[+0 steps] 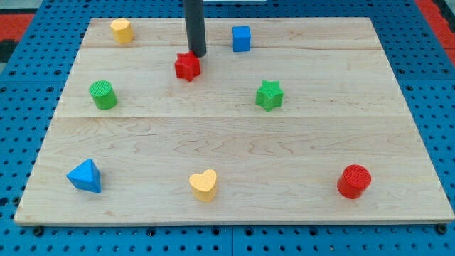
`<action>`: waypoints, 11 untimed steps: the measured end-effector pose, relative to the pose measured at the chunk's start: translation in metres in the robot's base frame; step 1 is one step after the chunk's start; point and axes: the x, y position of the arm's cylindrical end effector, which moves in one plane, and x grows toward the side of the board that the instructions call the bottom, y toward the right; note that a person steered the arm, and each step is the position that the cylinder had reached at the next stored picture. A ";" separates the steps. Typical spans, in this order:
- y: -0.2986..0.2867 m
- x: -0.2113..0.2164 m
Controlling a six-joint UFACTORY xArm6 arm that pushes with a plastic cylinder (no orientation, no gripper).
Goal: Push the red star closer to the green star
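Note:
The red star [187, 67] lies on the wooden board [234, 206] in the upper middle-left. The green star [269, 95] lies to its right and a little lower, well apart from it. My tip [197, 55] is at the end of the dark rod coming down from the view's top. It sits right at the red star's upper right edge, touching or nearly touching it.
A blue cube [242, 38] sits right of the rod near the top. A yellow block [121, 30] is at the top left, a green cylinder [102, 94] at the left, a blue triangle [85, 176] at the bottom left, a yellow heart [203, 185] at the bottom middle, a red cylinder [354, 180] at the bottom right.

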 end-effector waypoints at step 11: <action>0.064 0.125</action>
